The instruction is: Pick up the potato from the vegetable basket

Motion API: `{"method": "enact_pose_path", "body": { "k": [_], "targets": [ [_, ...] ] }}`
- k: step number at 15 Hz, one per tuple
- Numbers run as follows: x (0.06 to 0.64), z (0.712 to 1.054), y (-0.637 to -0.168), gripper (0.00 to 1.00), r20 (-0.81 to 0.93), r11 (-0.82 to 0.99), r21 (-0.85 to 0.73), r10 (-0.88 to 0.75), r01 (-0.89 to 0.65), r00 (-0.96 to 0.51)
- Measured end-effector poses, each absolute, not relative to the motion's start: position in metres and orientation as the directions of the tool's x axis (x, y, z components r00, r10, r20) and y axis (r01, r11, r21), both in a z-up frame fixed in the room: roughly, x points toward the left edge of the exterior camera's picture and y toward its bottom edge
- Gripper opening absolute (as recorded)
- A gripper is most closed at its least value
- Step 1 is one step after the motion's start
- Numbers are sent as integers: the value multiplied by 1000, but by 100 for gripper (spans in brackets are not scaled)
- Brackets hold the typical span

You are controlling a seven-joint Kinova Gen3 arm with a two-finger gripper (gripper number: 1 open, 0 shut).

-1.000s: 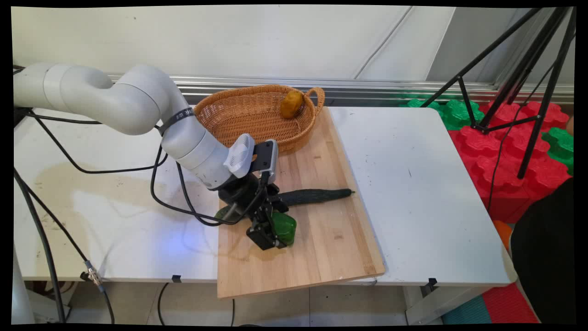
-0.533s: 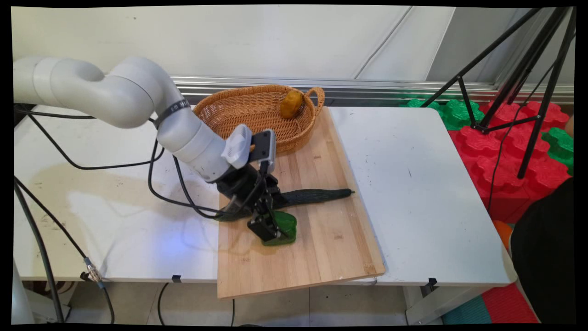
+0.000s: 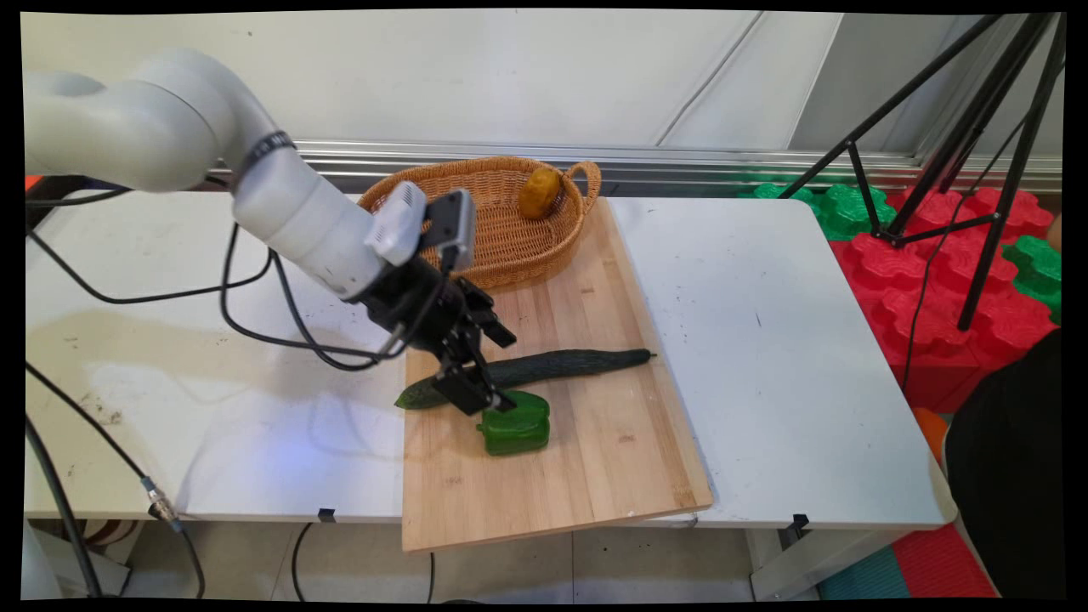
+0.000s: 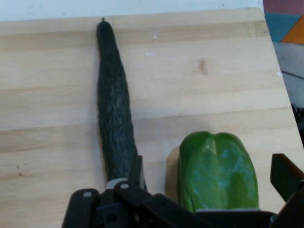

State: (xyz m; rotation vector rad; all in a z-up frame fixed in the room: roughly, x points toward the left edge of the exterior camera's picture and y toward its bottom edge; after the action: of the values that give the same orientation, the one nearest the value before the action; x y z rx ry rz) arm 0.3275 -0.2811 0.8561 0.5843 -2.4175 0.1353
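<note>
Claw (image 3: 484, 387), fingers spread and holding nothing, poised above a green pepper (image 3: 513, 422) that lies beside a cucumber (image 3: 544, 368) on a wooden board (image 3: 595, 476); wicker basket (image 3: 476, 212) behind.

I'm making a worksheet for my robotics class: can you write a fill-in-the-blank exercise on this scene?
1. The green pepper lies on the wooden ____.
2. The long dark vegetable beside the pepper is a ____.
3. The yellow-brown item sits inside the wicker ____.
4. The tool has its fingers ____, one on each side of the pepper.

Missing words: board; cucumber; basket; open
</note>
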Motion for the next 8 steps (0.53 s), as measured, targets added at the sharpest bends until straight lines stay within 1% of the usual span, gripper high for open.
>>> {"method": "enact_pose_path", "body": {
  "k": [8],
  "targets": [
    [366, 897, -278, 100, 650, 873, 38, -391, -486, -651]
  ]
}}
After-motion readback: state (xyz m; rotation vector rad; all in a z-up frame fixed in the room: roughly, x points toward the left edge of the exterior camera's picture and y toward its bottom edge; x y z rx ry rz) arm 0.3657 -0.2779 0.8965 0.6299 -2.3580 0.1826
